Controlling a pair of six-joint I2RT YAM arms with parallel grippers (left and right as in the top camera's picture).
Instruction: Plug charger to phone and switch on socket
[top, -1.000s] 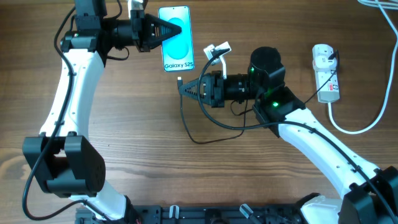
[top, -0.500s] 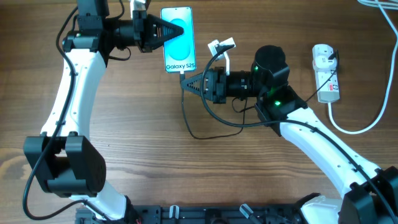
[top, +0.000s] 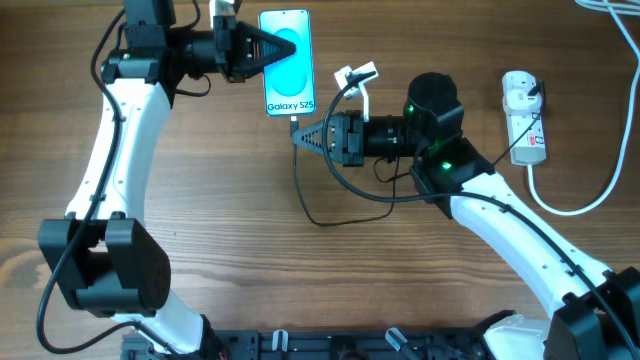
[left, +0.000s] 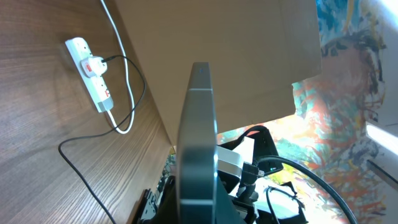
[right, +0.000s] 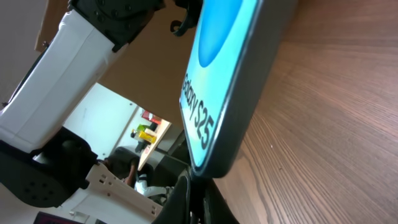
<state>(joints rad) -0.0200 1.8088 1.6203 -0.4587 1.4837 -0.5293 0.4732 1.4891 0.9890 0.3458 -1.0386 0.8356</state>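
The phone (top: 285, 62) is held flat in the air over the back of the table, its cyan screen up. My left gripper (top: 256, 48) is shut on its left edge; in the left wrist view the phone (left: 198, 137) shows edge-on between the fingers. My right gripper (top: 301, 136) is shut on the plug tip of the charger (top: 310, 205), and the tip touches the phone's bottom edge. In the right wrist view the phone (right: 227, 81) sits right above the shut fingers (right: 194, 196). The socket (top: 524, 118) lies at the far right, also seen in the left wrist view (left: 93, 74).
The charger's black cable loops over the wood below the right gripper and runs right. The socket's white cord (top: 565, 208) curves away at the far right edge. A small white plug sits in the socket's upper end.
My right gripper has moved slightly forward and right with the plug tip until it meets the phone's bottom edge. The phone has shifted slightly right with the left gripper. Little has moved in the last half second.
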